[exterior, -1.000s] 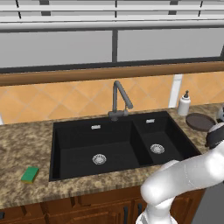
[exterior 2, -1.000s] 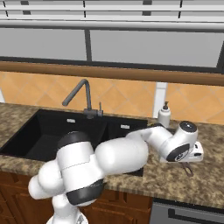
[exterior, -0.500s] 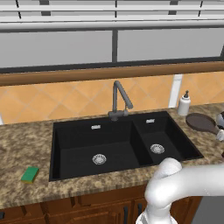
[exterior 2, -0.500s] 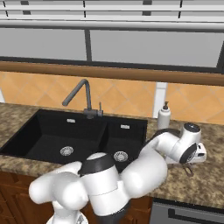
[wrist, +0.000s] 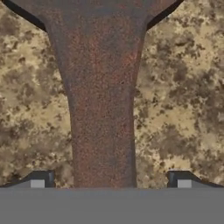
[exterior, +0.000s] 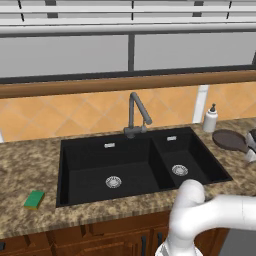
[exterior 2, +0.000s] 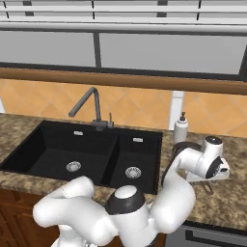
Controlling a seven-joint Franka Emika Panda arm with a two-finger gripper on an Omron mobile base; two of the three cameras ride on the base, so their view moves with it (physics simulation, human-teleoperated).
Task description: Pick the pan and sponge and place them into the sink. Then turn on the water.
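Brown pan handle is lying lengthwise between the wide-open gripper fingertips, running straight ahead toward the pan on the table.

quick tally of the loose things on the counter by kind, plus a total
pan: 1
sponge: 1
soap dispenser bottle: 1
total: 3
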